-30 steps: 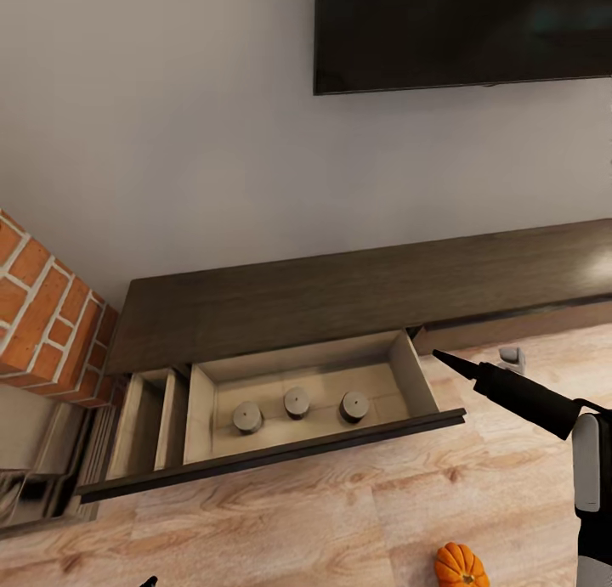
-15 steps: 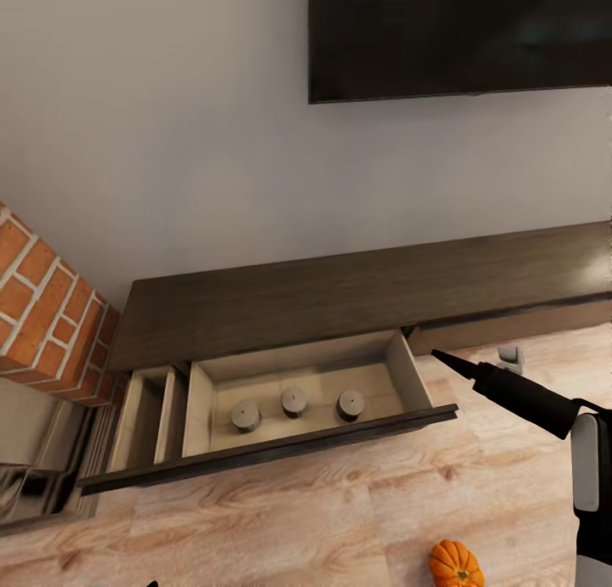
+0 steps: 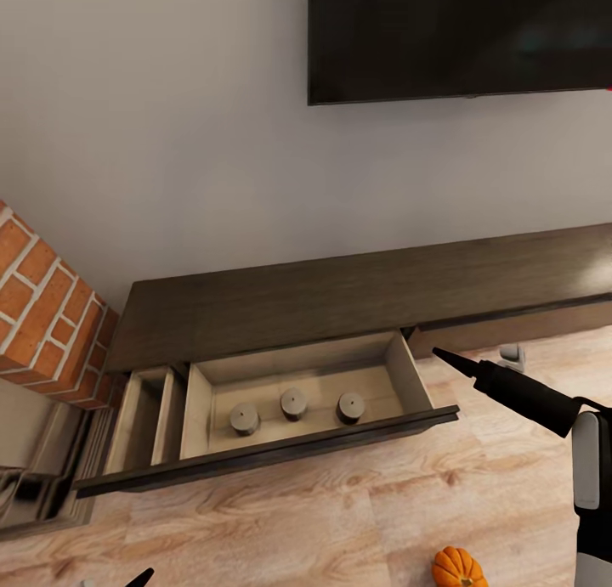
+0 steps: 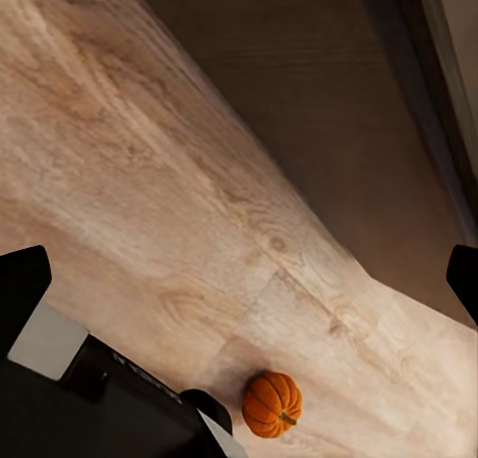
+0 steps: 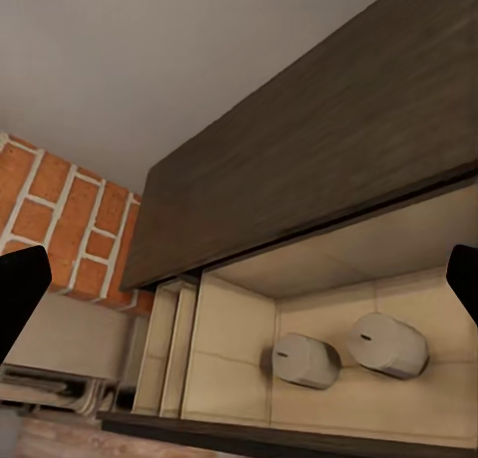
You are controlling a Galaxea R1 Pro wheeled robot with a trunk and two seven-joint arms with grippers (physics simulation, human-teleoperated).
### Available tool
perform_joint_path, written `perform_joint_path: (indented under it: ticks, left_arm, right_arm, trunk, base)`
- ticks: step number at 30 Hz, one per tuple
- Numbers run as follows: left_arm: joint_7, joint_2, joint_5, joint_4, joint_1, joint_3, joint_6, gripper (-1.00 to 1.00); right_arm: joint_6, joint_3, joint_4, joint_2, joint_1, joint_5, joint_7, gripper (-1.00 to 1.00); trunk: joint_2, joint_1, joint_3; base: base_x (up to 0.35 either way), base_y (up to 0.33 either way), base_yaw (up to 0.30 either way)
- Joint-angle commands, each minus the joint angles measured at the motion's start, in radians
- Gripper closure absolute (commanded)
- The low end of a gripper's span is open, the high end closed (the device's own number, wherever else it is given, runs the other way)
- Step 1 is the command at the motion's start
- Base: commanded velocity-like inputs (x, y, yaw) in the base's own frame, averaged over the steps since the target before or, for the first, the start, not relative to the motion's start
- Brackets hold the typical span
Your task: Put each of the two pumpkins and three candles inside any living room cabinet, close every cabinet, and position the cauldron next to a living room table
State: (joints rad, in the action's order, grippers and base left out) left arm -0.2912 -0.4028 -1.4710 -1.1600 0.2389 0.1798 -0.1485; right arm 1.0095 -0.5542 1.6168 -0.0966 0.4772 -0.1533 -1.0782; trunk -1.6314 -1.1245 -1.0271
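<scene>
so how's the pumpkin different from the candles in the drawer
The pumpkin is bright orange, ribbed and squat-round; the candles are plain tan-beige stubby cylinders with flat tops. The pumpkin lies alone on the wood floor, outside the cabinet; the three candles stand in a row inside its open drawer. Both look small, and neither is held by a gripper.

**Living room wall with a brick corner**

A plain grey-white wall [image 3: 187,128] carries a dark flat screen [image 3: 459,35] at its upper right. Left of the wall, low down, stands an orange brick column [image 3: 42,307] with pale mortar. Below the wall runs a light wood-plank floor [image 3: 340,519] with visible grain, evenly lit.
</scene>
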Motion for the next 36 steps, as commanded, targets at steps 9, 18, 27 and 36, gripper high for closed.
perform_joint_path:
  ticks: [9,18,27,36]
  left_arm:
    - [0.001,0.0,-0.011,0.006,0.0,0.002,-0.005,-1.0]
    - [-0.009,0.0,-0.011,0.002,0.0,0.006,-0.005,-1.0]
    - [-0.016,-0.001,-0.009,0.001,0.0,0.009,-0.004,-1.0]
    - [-0.018,0.0,0.011,0.003,0.0,0.009,-0.003,-1.0]
  right_arm:
    - [0.002,-0.001,0.0,0.001,0.001,0.0,-0.003,-1.0]
    - [0.0,0.001,0.0,0.002,0.001,0.0,-0.003,-1.0]
    - [-0.006,0.003,-0.001,0.001,-0.005,0.001,-0.001,-1.0]
    - [-0.003,-0.003,0.0,0.002,-0.006,0.0,-0.003,-1.0]
  trunk:
    - [-0.064,-0.035,-0.014]
    - [-0.127,-0.069,-0.027]
    - [-0.19,-0.104,-0.045]
    - [-0.197,-0.107,-0.039]
  base:
    - [0.0,0.0,0.0]
    - [0.0,0.0,0.0]
    - [0.0,0.0,0.0]
    - [0.0,0.0,0.0]
